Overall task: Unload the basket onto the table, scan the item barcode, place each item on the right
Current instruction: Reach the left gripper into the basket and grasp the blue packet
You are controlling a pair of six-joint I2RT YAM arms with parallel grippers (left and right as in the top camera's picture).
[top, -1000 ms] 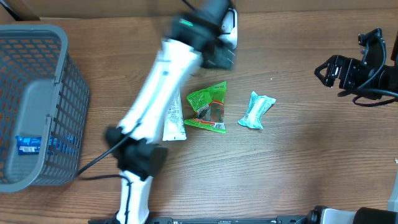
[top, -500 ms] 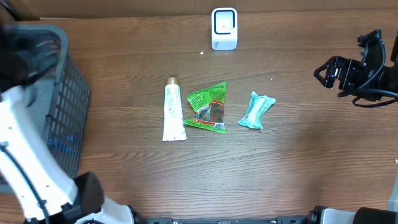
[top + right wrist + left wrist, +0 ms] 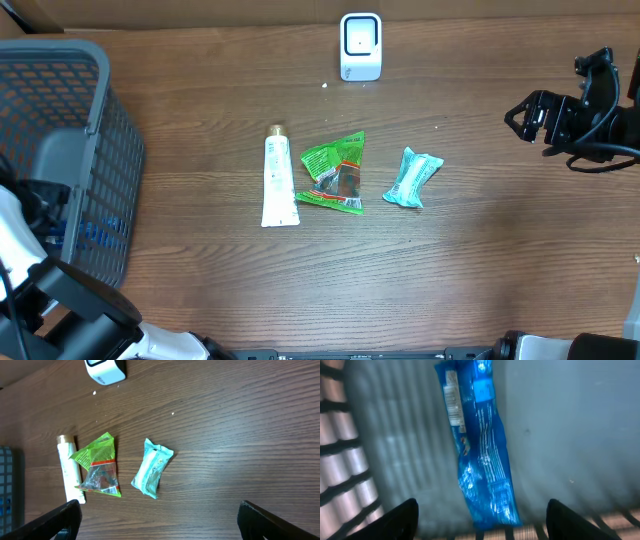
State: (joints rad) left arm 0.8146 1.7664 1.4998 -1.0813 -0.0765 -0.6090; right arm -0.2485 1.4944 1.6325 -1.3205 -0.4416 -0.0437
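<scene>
Three items lie on the table (image 3: 450, 260), Inspector?

Confirmed. A white tube (image 3: 280, 180), a green packet (image 3: 335, 172) touching the tube's right edge, and a teal packet (image 3: 413, 177) near the green one but apart from it. The scanner (image 3: 360, 45) stands near the far edge, well apart from all three.

Any fourth item?

A blue packet (image 3: 482, 455) lies flat on the floor of the grey basket (image 3: 115, 150) at the table's left end. A white label strip shows near one end of it.

State of the left gripper (image 3: 481, 507)?

It hangs above the blue packet, pointing down into the basket. Its fingers are spread wide and touch nothing.

And the right gripper (image 3: 160, 507)?

It hangs over the table's right side, well apart from the items. Its jaws are fully apart with nothing between them.
</scene>
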